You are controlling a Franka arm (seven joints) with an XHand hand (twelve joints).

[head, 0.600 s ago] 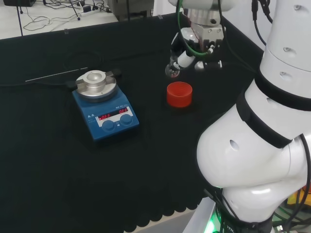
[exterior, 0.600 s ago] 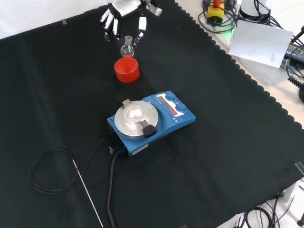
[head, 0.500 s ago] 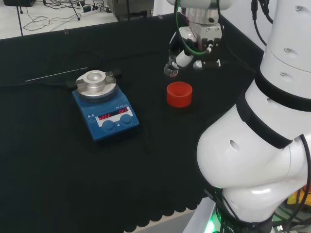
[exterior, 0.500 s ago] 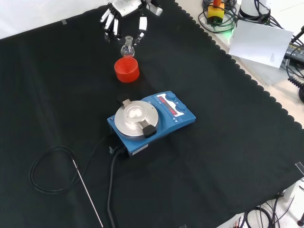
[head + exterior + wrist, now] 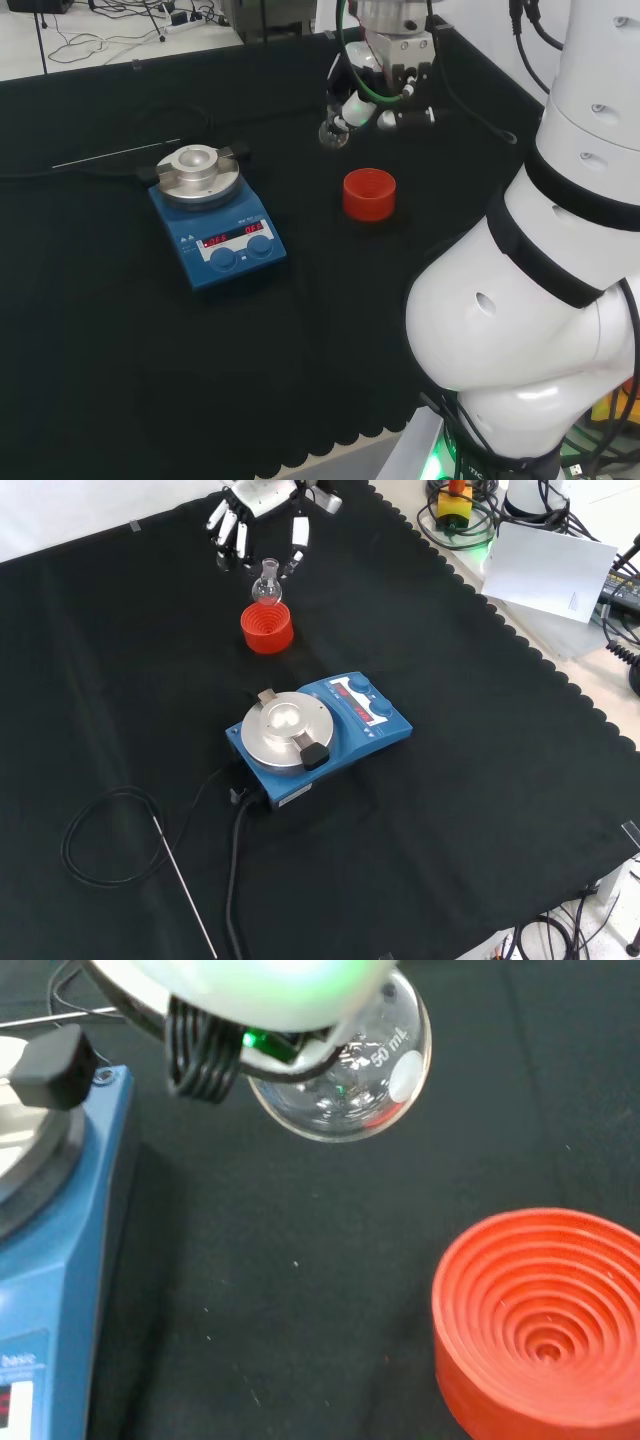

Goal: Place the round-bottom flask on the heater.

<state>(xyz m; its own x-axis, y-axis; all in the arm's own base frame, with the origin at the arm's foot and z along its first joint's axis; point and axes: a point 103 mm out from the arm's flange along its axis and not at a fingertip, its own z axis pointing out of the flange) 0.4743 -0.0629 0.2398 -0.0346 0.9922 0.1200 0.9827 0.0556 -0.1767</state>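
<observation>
A small clear round-bottom flask (image 5: 331, 133) hangs in the air, left of and beyond the empty red ribbed stand (image 5: 368, 193) in the head view. The hand (image 5: 378, 72) is above it, fingers curled on its neck. In the front view the flask (image 5: 266, 583) hangs just above the stand (image 5: 267, 627), under the hand (image 5: 252, 502). The blue heater (image 5: 218, 222) with its round metal top plate (image 5: 287, 727) stands left of the stand in the head view. The wrist view has the flask's bulb (image 5: 345, 1070) between the heater's edge (image 5: 50, 1250) and the stand (image 5: 545, 1325).
A thin metal rod (image 5: 186, 888) and a coiled black cable (image 5: 100, 842) lie on the cloth in front of the heater in the front view. A white sheet (image 5: 548, 568) and loose cables lie off the bench's right edge there.
The hand has carried the flask a little left in the head view. Stand and heater have not moved.
</observation>
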